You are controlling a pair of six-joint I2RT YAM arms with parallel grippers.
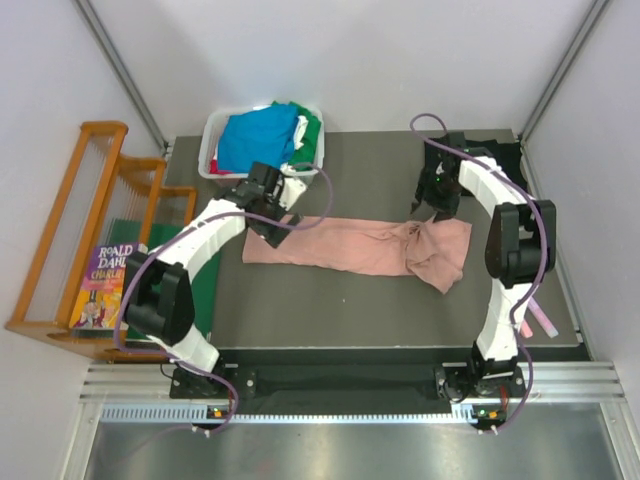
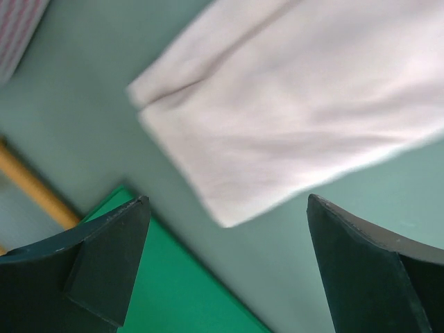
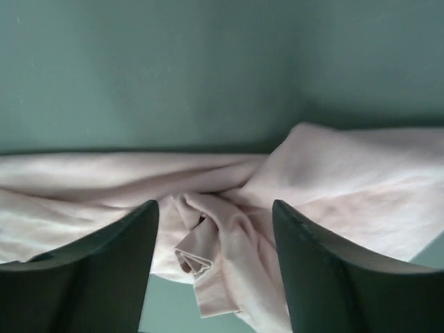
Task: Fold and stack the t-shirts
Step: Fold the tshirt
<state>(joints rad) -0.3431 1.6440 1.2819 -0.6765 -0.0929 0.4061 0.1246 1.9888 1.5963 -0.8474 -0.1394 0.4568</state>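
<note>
A dusty-pink t-shirt point(image 1: 350, 245) lies stretched across the dark table mat point(image 1: 370, 320), folded into a long band and bunched up at its right end point(image 3: 222, 243). My left gripper point(image 1: 276, 226) hovers over the band's left end point(image 2: 277, 104); its fingers point(image 2: 104, 263) stand wide open with nothing between them. My right gripper point(image 1: 437, 207) hangs above the bunched end, open, with its fingers point(image 3: 326, 263) on either side of the crumpled folds and clear of them. More t-shirts, bright blue point(image 1: 255, 138), green and white, fill a white basket point(image 1: 212, 150) at the back left.
A flat green board point(image 2: 173, 291) lies at the mat's left edge, under my left arm. A wooden rack point(image 1: 90, 230) and a Roald Dahl book point(image 1: 100, 285) stand further left. Something black point(image 1: 503, 157) lies behind my right arm. Pink strips point(image 1: 545, 320) rest on the mat near its front right corner.
</note>
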